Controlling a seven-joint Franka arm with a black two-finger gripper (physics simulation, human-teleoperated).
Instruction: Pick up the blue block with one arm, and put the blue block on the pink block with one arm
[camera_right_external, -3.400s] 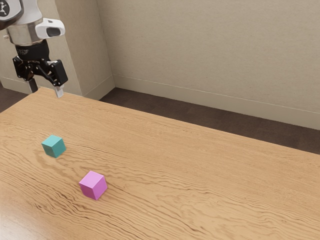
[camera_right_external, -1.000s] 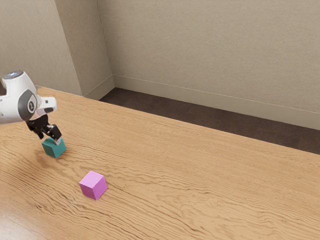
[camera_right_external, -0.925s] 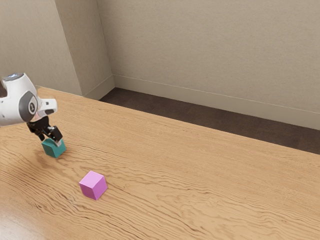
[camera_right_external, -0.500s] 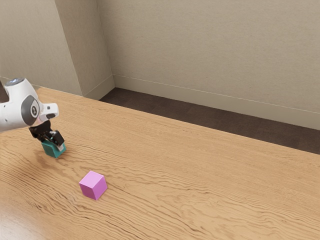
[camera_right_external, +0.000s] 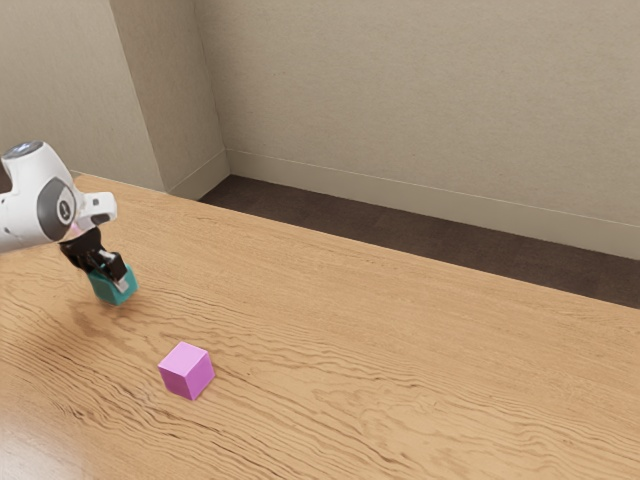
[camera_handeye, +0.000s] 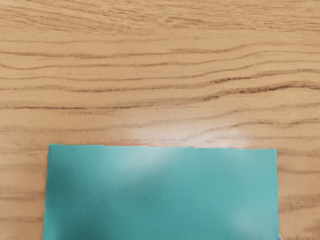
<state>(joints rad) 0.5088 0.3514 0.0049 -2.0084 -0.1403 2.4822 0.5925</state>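
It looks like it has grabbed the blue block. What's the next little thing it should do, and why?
Probably lift a little higher. The gripper is shut on the blue block, which seems barely off the table, while the pink block sits apart, toward the exterior view's lower right. More height would let the blue block clear the pink one's top.

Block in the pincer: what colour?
Teal, a blue-green; the block shows best in the wrist view.

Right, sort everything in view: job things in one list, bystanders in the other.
In the job:
gripper
blue block, held in it
pink block, lying apart

Just there:
table
wall
floor
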